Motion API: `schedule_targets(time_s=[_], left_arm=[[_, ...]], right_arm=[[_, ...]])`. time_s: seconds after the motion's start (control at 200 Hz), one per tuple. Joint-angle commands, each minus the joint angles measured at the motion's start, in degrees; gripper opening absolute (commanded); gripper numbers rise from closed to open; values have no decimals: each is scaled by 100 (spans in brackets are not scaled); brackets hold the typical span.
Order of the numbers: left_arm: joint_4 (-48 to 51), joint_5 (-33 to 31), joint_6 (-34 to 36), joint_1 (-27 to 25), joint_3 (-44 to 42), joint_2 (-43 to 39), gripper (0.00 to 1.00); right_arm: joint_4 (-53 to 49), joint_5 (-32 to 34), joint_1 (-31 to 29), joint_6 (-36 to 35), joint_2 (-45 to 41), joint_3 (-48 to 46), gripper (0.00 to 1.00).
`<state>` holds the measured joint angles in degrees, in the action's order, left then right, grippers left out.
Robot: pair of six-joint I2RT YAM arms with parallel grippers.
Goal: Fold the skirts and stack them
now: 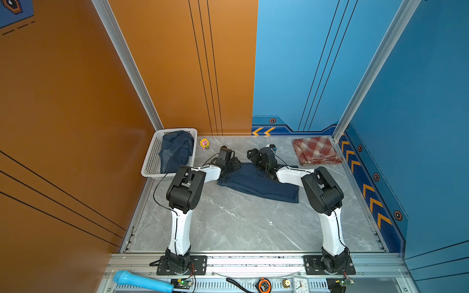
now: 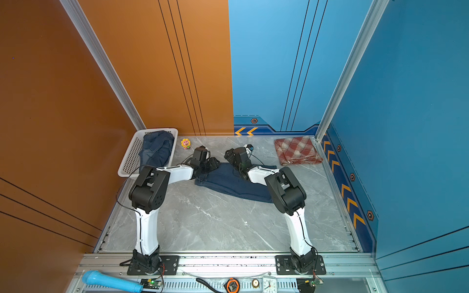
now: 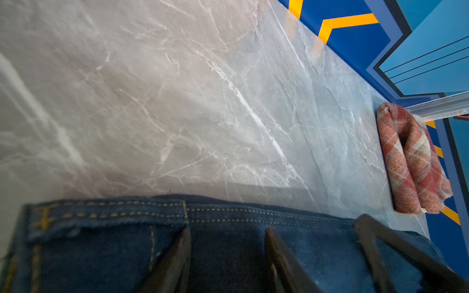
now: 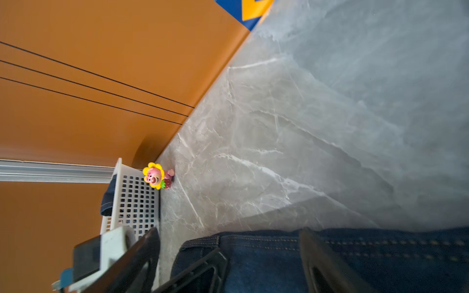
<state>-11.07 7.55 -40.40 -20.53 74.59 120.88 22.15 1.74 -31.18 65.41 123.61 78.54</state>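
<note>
A dark blue denim skirt (image 1: 258,186) (image 2: 228,185) lies folded flat on the middle of the table. Both grippers hover at its far edge, close together. My left gripper (image 1: 235,165) (image 3: 227,243) stands over the stitched waistband (image 3: 228,213) with its fingers apart and flat cloth between them. My right gripper (image 1: 251,155) (image 4: 243,251) is wide open over the same edge. A second denim skirt (image 1: 176,149) (image 2: 156,149) lies crumpled in the white basket. The red, cream and tan plaid skirt (image 1: 316,151) (image 3: 411,165) sits folded in the back right corner.
The white perforated basket (image 1: 152,157) (image 4: 134,197) stands at the back left against the orange wall. A small yellow flower toy (image 1: 204,143) (image 4: 154,175) sits beside it. Walls close the table on three sides. Bare marble (image 1: 241,223) stretches in front of the skirt.
</note>
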Motion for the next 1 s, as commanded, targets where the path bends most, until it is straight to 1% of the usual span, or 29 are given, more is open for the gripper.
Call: schedule_targets(time_s=[0.0, 0.135, 0.245, 0.39, 0.656, 0.676, 0.831, 0.991], left_arm=[[307, -87, 6, 15, -164, 138, 49], [305, -98, 32, 36, -203, 121, 48], [300, -112, 51, 87, -273, 111, 48], [440, -181, 59, 194, -337, 117, 48], [647, -295, 112, 262, -353, 182, 48], [656, -305, 112, 269, -362, 183, 48], [668, -315, 129, 292, -395, 190, 48], [677, -284, 120, 281, -382, 234, 48]], right_arm=[[205, 4, -50, 298, 202, 66, 86], [283, 61, 8, 317, 306, -92, 86], [311, 161, 165, 157, 229, -359, 86], [345, 248, 467, -94, -24, -792, 86], [624, 54, 1161, -293, -439, -1723, 86], [665, 32, 1214, -312, -629, -1814, 86], [739, -87, 1667, -588, -1083, -2474, 86], [383, -193, 2072, -1099, -1506, -2798, 87]])
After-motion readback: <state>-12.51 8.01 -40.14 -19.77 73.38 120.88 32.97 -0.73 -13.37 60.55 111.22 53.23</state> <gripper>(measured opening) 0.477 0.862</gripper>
